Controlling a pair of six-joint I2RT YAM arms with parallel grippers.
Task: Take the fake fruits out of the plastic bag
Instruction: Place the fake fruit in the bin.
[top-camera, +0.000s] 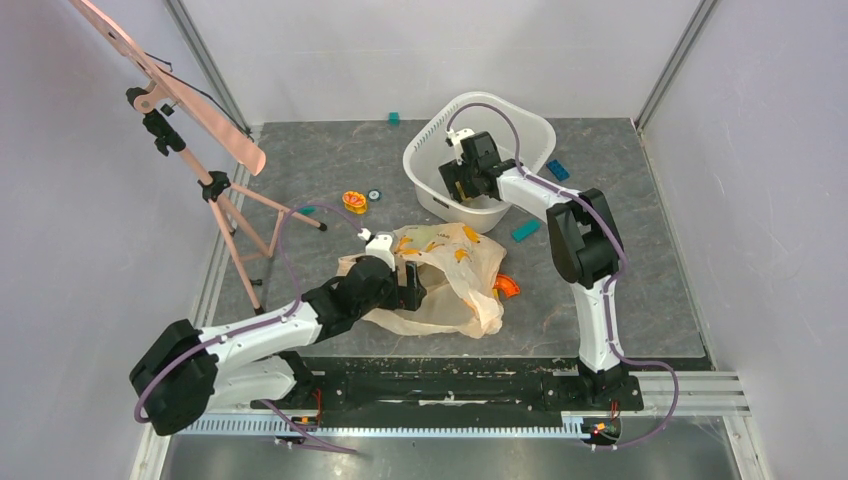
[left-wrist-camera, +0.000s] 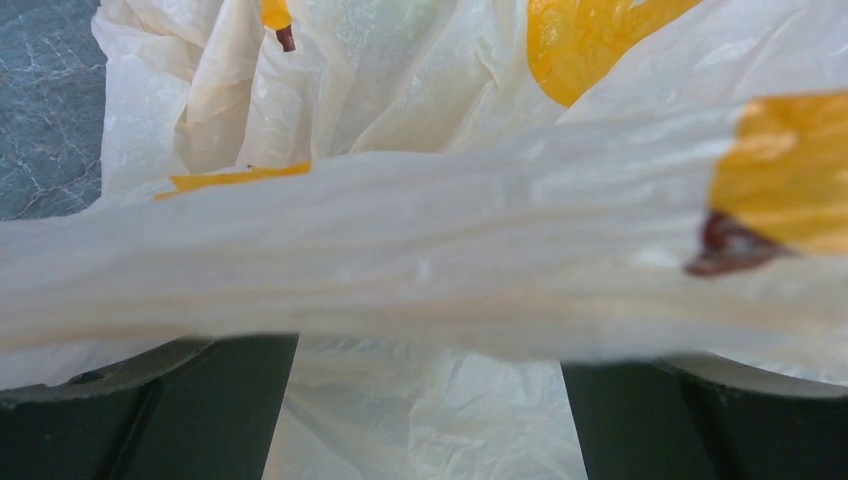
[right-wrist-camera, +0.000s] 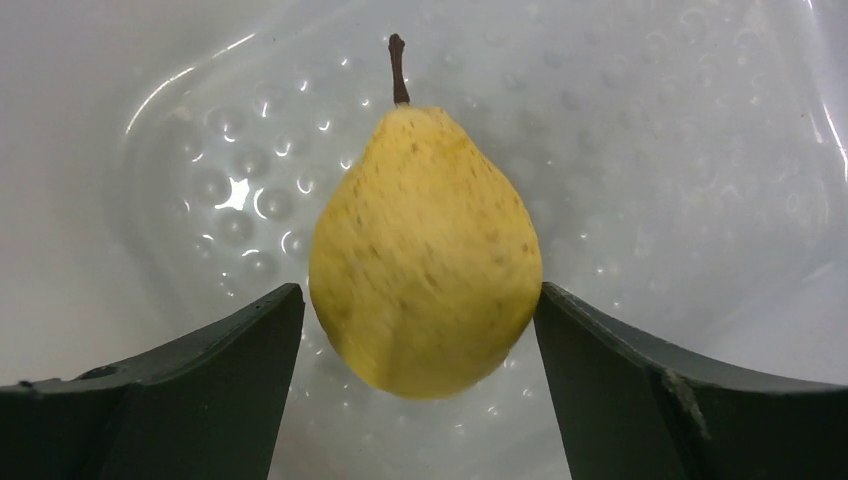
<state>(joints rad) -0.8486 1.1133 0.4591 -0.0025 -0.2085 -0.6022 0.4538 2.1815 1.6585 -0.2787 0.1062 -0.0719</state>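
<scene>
The plastic bag (top-camera: 455, 275), peach-beige with yellow banana prints, lies crumpled in the middle of the floor. My left gripper (top-camera: 408, 285) is at its near-left side. In the left wrist view a taut fold of the bag (left-wrist-camera: 420, 250) stretches across my left gripper (left-wrist-camera: 430, 340) and hides the fingertips; the jaws stand wide apart. My right gripper (top-camera: 452, 183) is inside the white tub (top-camera: 530, 125). In the right wrist view the yellow pear (right-wrist-camera: 425, 260), brown stem up, sits between the spread jaws of my right gripper (right-wrist-camera: 420, 300) with a thin gap at the left finger. The other fruits are hidden.
An orange flower-shaped disc (top-camera: 354, 201) lies left of the bag and an orange piece (top-camera: 507, 287) at its right edge. Teal blocks (top-camera: 525, 231) (top-camera: 558, 170) (top-camera: 394, 118) lie around the tub. A pink tripod stand (top-camera: 230, 210) occupies the left side.
</scene>
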